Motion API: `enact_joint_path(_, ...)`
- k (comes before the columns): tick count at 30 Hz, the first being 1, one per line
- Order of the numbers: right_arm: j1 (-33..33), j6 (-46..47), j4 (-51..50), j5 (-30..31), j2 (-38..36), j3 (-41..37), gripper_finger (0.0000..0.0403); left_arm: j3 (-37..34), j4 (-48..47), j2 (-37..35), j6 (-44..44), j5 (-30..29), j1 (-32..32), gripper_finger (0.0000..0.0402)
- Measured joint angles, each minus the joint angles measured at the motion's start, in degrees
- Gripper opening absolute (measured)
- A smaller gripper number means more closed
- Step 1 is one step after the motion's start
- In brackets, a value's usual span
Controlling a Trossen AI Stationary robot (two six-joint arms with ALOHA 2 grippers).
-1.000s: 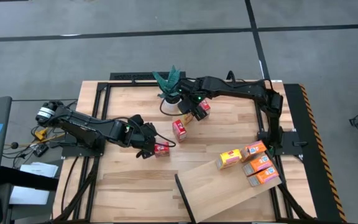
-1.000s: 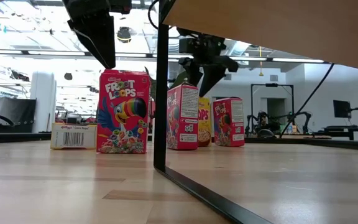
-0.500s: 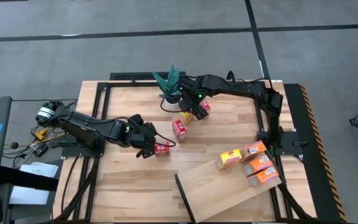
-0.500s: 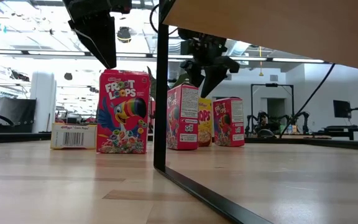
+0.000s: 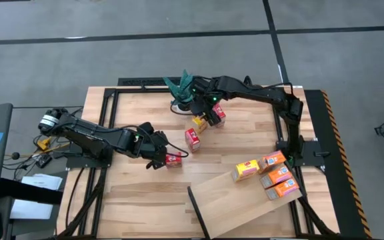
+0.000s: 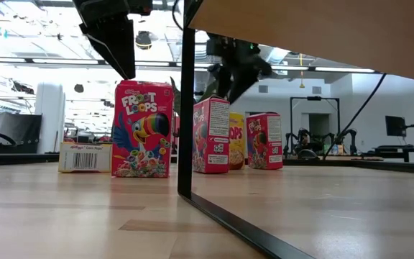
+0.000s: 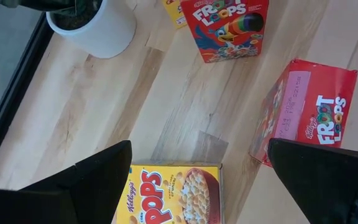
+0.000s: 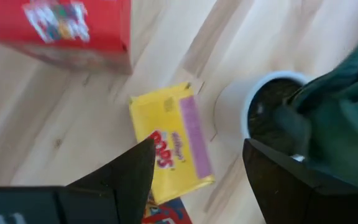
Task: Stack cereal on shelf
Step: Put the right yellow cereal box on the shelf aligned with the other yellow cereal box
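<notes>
I hold my right gripper (image 5: 204,115) open above the yellow cereal box (image 5: 199,123) by the plant pot (image 5: 181,107), ready to grab it, while my open left gripper (image 5: 160,157) waits, and four boxes sit on the shelf (image 5: 225,203).

overhead camera looking straight down on the whole table (image 5: 145,200), table-height camera looking level across it toward the room, both wrist cameras close above the boxes, all sharing the upright red cereal box (image 5: 192,137)
</notes>
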Motion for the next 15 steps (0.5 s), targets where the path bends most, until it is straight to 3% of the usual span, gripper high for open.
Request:
enact_joint_path(6,0.31,-0.02,-1.39,-1.47,-0.07,0.65,0.0270,0.00,0.00,0.01,-0.11,0.00,0.00,0.0368)
enact_joint_path(15,0.28,-3.44,0.99,-0.67,-0.09,-4.93,0.0270,0.00,-0.02,0.02,-0.52,-0.02,0.00,0.0368)
